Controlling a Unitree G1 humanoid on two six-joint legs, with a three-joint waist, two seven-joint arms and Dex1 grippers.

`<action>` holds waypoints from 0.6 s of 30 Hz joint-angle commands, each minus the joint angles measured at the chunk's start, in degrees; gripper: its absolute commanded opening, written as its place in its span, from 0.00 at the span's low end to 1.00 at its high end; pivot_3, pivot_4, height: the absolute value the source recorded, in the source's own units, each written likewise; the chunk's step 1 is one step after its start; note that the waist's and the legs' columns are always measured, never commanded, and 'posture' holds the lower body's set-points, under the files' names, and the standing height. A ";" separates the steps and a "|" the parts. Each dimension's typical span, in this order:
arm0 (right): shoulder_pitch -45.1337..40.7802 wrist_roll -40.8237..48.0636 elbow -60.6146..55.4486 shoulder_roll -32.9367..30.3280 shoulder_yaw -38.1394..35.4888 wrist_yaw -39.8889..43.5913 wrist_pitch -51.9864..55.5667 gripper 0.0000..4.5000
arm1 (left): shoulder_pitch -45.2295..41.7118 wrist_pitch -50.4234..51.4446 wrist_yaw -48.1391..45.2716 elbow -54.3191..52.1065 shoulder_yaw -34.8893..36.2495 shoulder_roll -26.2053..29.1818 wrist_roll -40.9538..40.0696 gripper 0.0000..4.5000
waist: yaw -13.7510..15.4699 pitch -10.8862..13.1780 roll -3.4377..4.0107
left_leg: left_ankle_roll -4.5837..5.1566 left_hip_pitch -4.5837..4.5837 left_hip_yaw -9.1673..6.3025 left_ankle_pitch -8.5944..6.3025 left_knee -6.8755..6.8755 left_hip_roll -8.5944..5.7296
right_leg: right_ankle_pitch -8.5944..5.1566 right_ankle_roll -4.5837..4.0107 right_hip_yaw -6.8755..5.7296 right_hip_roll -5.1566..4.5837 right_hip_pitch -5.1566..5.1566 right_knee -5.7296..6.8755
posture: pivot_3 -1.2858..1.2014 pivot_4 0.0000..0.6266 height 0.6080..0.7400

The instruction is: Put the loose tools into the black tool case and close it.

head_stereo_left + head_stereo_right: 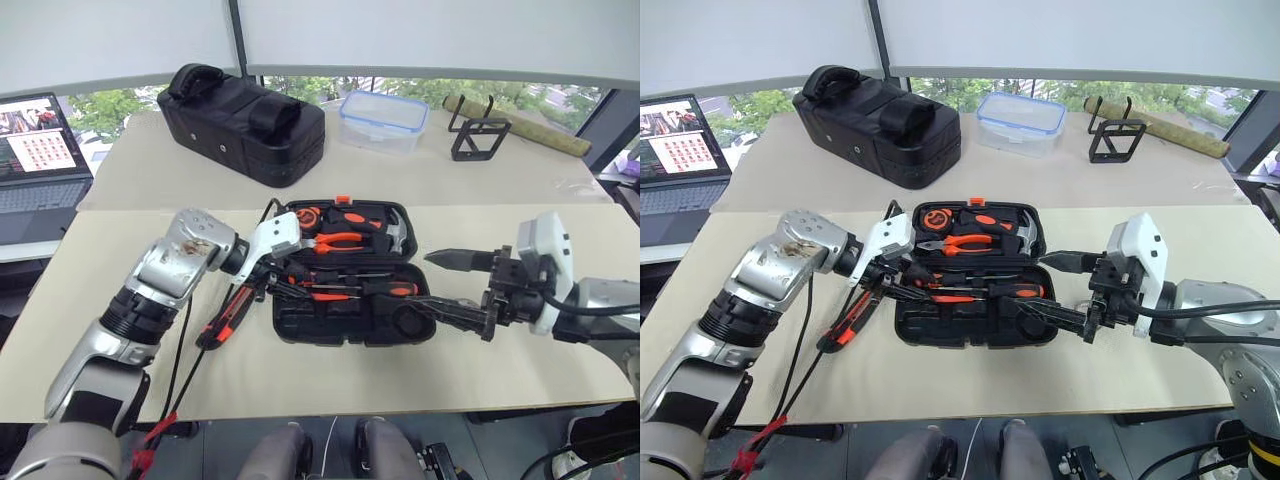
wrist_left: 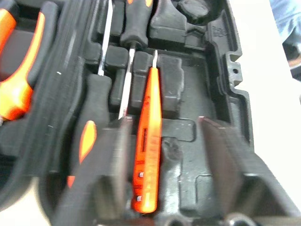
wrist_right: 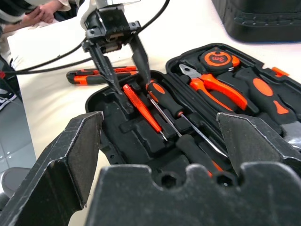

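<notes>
Starting on the left: the orange-black utility knife (image 1: 227,318) is lying loose on the table (image 1: 560,360), just off the left edge of the black tool case (image 1: 350,330), not in it. The left gripper (image 3: 126,77) is poking down into the near-left part of the case. Its fingers (image 2: 110,174) are apart, and the slim orange tester screwdriver (image 2: 148,150) lies in its recess between them, right against 1 finger with a wider gap to the other. Can't tell if that finger actually touches it, but nothing's clamped on it.

Next to the tester, 2 black-and-orange-handled screwdrivers (image 3: 162,96) sit in their slots. Farther back in the lid half you've got the orange-handled pliers (image 1: 340,240).

The case itself is lying open in the middle of the table.

Over on the right, the right gripper (image 1: 462,285) hangs by the case's right end, fingers spread wide, gripping nothing.
</notes>
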 commanded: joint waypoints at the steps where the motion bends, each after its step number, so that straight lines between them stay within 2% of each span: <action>1: -1.55 0.00 -0.02 -0.03 -0.39 0.07 -1.38 1.00 | 2.23 -3.43 2.24 0.71 2.79 -1.78 -1.71 0.06 | -0.02 0.00 0.00 | 0.00 0.00 0.00 0.00 0.00 0.00 | 0.00 0.00 0.01 0.00 -0.01 0.02 | 0.52 0.24 0.86; 2: -1.64 -0.07 0.11 -0.06 -0.24 0.15 -1.37 1.00 | 2.92 -3.74 2.37 0.58 2.77 -1.94 -1.78 0.00 | -0.05 0.00 0.00 | 0.00 0.00 0.00 0.00 0.00 0.01 | 0.00 0.00 0.01 0.00 -0.01 0.02 | 0.52 0.24 0.86; 6: -1.74 -0.63 0.49 -0.26 0.37 0.56 -1.38 1.00 | 4.81 -4.60 4.73 0.75 1.72 -2.33 -0.17 0.00 | -0.06 0.00 0.00 | 0.00 -0.01 0.01 0.00 -0.01 0.01 | 0.00 0.00 0.02 0.00 -0.03 0.03 | 0.52 0.24 0.86; 11: -1.45 -0.83 0.26 -0.11 0.87 0.69 -1.19 1.00 | 4.75 -4.09 8.68 2.96 3.74 -4.90 -1.16 0.00 | 0.26 0.00 0.00 | 0.00 0.00 0.01 -0.01 0.02 -0.01 | 0.00 0.00 0.02 -0.04 0.01 0.01 | 0.52 0.24 0.86; 16: -1.26 -0.93 0.42 -0.23 1.03 0.92 -1.08 1.00 | 4.02 0.55 7.84 1.62 6.95 -5.60 -6.54 0.00 | 0.10 0.00 0.00 | 0.00 -0.01 0.01 -0.01 0.01 0.01 | 0.00 0.00 0.02 -0.03 -0.04 0.06 | 0.52 0.24 0.86; 18: -1.28 -1.20 0.69 -0.20 1.18 1.09 -1.21 1.00 | 3.27 0.52 8.51 2.66 7.02 -5.72 -6.31 0.00 | 0.10 0.00 0.00 | 0.00 0.00 0.01 0.00 0.01 0.00 | 0.00 0.00 0.02 -0.02 -0.02 0.05 | 0.52 0.24 0.86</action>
